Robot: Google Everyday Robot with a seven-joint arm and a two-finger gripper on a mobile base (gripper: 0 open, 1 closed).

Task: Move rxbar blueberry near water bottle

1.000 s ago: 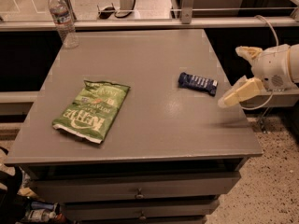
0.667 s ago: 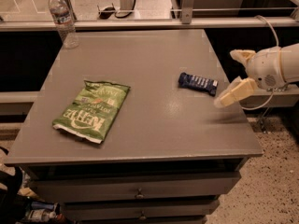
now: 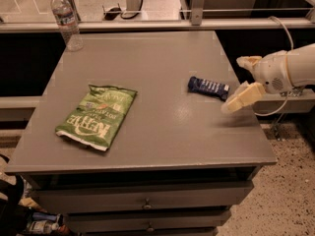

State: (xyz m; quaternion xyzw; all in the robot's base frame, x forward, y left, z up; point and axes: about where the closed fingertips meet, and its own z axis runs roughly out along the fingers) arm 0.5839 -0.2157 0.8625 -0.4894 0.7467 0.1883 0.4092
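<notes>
**Bar untouched as open gripper edges in from the right**

The rxbar blueberry [image 3: 208,87] lies flat on the right side of the table [image 3: 162,53], in the same spot and at the same slant as a second ago. It is a small dark-blue rectangle with white lettering, and its glossy wrapper looks thin and crinkly. It probably slides easily on the smooth grey top.

What has changed is the gripper [image 3: 235,82]. It has drifted a little leftward and now hovers just beside the bar's right end with its two pale fingers spread apart and holding nothing. So the task appears to be in the reach phase, with no grasp yet made.

The water bottle [image 3: 65,21], clear ribbed plastic with a white cap and a pale label band, stands upright at the far left corner, well apart from the bar.

Between them a large green chip bag [image 3: 96,116] lies flat near the front left, puffy and creased.
</notes>
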